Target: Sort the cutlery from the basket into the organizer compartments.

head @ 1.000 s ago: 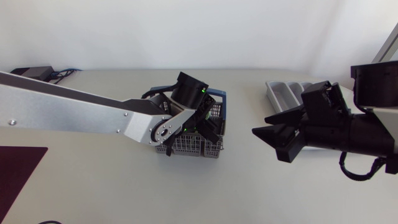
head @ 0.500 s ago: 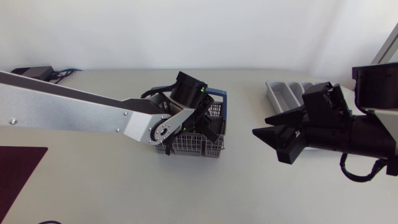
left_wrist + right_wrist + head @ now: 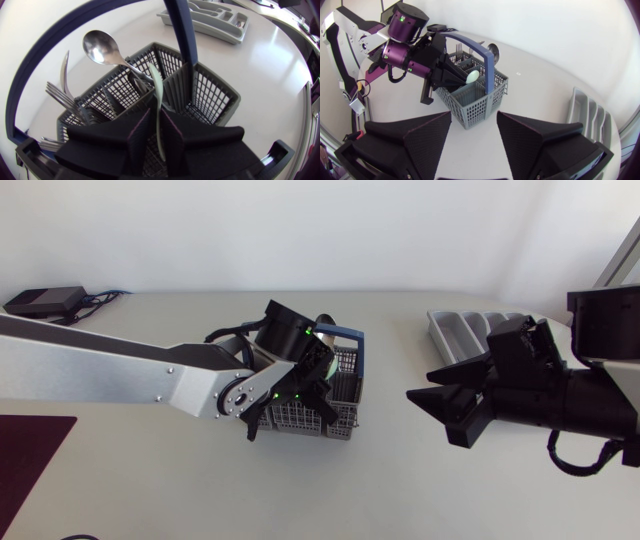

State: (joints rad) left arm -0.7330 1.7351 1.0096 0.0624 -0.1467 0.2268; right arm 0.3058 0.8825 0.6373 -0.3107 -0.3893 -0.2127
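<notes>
The cutlery basket (image 3: 345, 425) stands near the middle of the table (image 3: 150, 480), and its blue handle (image 3: 345, 333) arches over it. In the left wrist view I see inside the basket (image 3: 220, 95) a metal spoon (image 3: 100, 47) that leans with its bowl upward, and beside it some forks (image 3: 65, 97) with the tines up. A pale spoon (image 3: 158, 95) stands in the compartment next to the divider. My left gripper (image 3: 156, 114) is down in the basket and is closed on this pale spoon: the two fingers stand almost together and press its handle from both sides. From the right wrist view the pale bowl (image 3: 473, 76) shows just above the basket rim (image 3: 470, 112), at the tips of the left gripper (image 3: 457, 75).

The grey organizer (image 3: 455, 330) lies near the far right part of the table, well apart from the basket.

My right gripper (image 3: 420, 383) hangs above the table between the basket and the organizer. Its fingers are spread wide and hold nothing.

A dark red mat (image 3: 30, 460) lies at the near left side of the table.
</notes>
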